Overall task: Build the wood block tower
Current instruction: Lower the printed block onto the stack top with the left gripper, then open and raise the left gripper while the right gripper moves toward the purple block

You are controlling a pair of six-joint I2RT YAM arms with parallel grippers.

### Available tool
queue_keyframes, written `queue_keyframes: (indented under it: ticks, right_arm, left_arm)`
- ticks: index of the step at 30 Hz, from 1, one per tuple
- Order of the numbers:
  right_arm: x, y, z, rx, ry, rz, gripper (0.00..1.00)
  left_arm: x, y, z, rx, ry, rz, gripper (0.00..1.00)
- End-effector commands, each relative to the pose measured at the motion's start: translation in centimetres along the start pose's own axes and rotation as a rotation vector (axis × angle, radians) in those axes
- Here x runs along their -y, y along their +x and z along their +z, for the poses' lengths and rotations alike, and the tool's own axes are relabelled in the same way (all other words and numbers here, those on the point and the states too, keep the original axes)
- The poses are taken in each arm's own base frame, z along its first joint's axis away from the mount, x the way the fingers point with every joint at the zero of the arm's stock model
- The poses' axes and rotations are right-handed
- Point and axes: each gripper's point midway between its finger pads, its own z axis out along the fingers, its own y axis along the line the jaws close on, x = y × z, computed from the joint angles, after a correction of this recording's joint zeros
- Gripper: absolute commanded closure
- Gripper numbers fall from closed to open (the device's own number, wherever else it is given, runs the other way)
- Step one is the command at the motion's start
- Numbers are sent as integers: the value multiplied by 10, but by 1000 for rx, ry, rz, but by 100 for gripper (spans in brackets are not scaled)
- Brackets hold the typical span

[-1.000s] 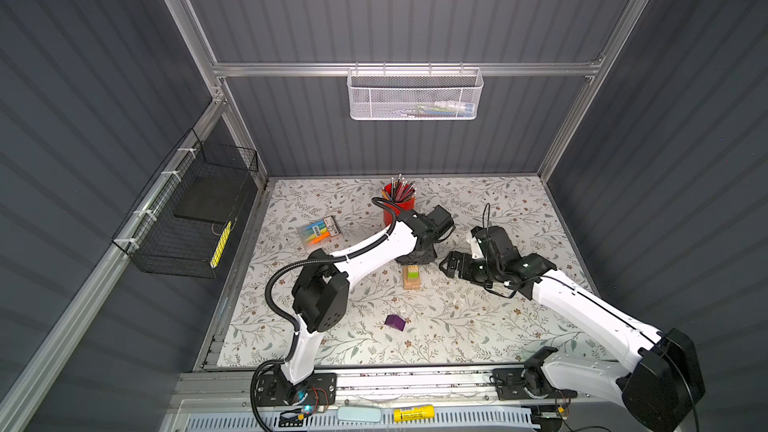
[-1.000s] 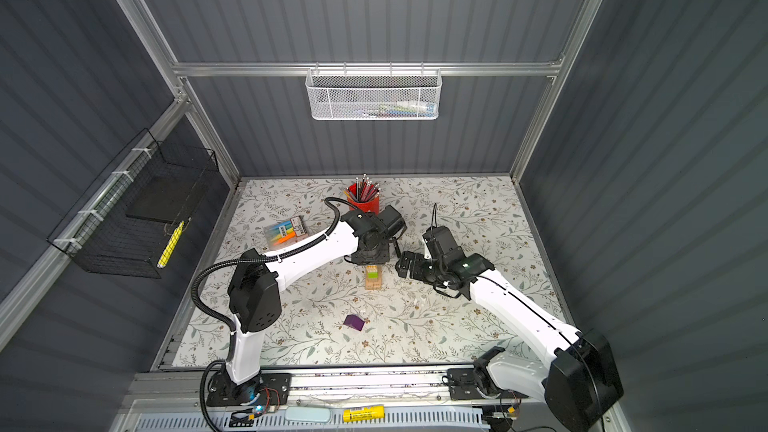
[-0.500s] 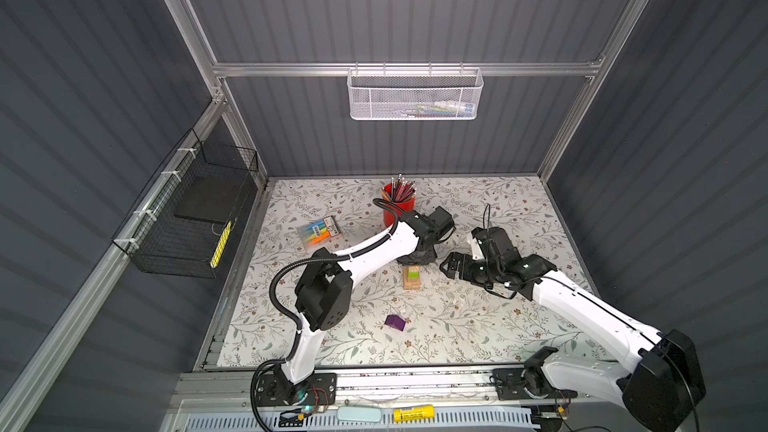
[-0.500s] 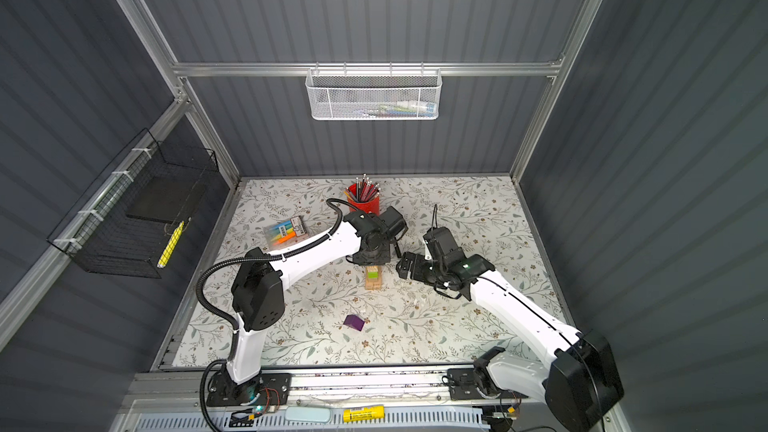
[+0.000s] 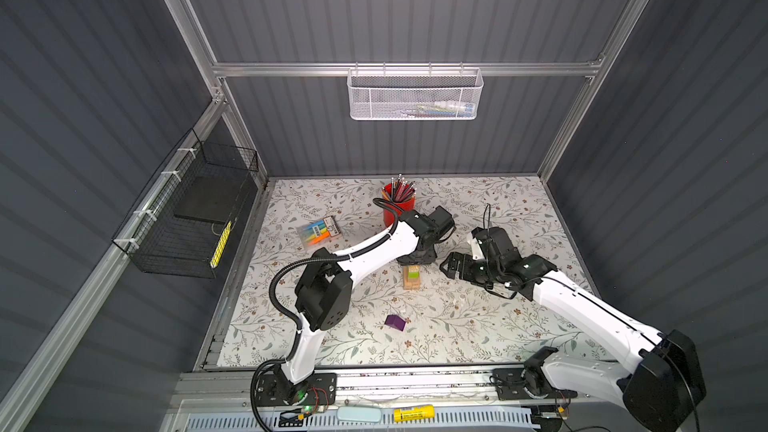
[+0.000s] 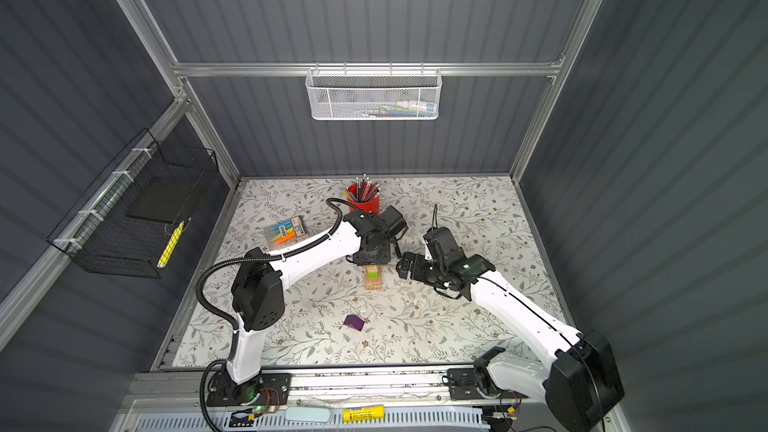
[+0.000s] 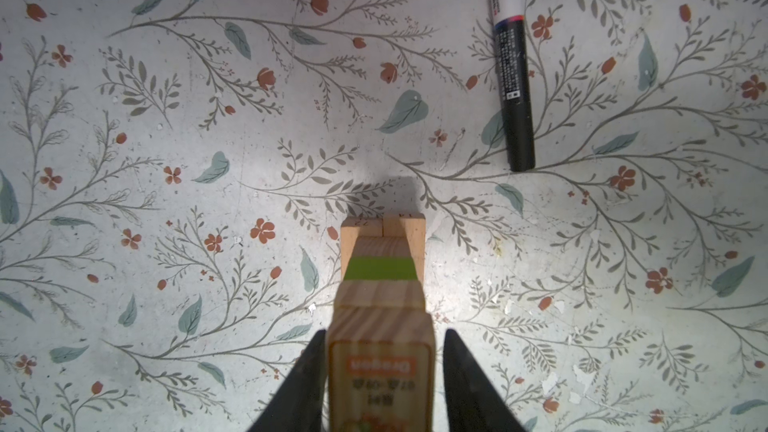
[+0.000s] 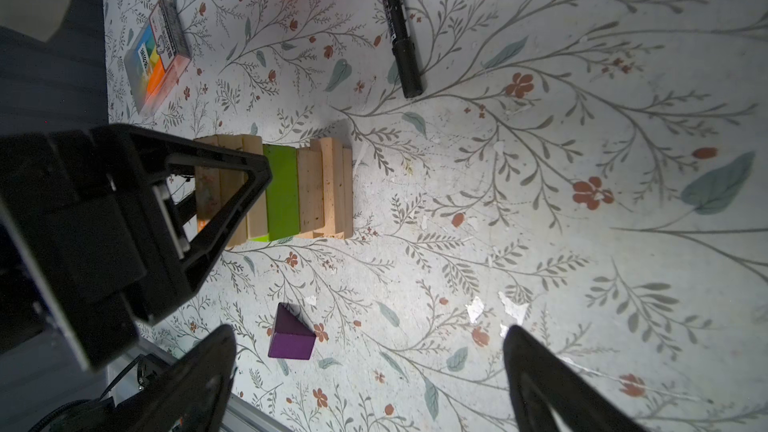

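Several wood blocks [image 8: 328, 189], one lime green, stand stacked as the wood block tower [image 5: 411, 277] in the middle of the bench [image 5: 457, 326]. Left end effector [image 7: 384, 332] straddles the top brick [image 7: 380, 371], released, with a gap showing on one side. Right end effector [image 8: 370, 332] gapes empty. Purple block [image 5: 395, 322] lies nearer, unstacked.

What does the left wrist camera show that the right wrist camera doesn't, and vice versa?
Left wrist only: the printed label on the top block, with a gap between it and one finger of the left end effector. Right wrist only: the purple block lying loose, the highlighter pack, the open right end effector. Both: the wood block tower, its lime-green block, the black marker.
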Motion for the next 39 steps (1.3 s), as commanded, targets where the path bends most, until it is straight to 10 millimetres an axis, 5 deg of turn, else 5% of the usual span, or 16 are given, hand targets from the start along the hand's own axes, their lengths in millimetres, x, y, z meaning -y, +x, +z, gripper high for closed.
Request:
queue_keyframes:
  ticks: [1, 12, 24, 28, 39]
  right_arm:
    - [-1, -1, -7, 6, -1, -8, 1]
    - [-16, -7, -30, 48, -33, -110, 1]
    - [-59, 31, -40, 17, -18, -416, 1]
    - [-79, 53, -33, -7, -40, -517, 1]
    - [-115, 119, 30, -177, 11, -742, 1]
  left_arm:
    - [-3, -10, -19, 37, 11, -4, 49]
    - [-24, -31, -88, 197, 68, 13, 36]
    - [-106, -10, -145, 391, 142, -10, 24]
    - [-136, 12, -140, 412, 129, -16, 21]
    - [-201, 58, -132, 425, 65, -132, 6]
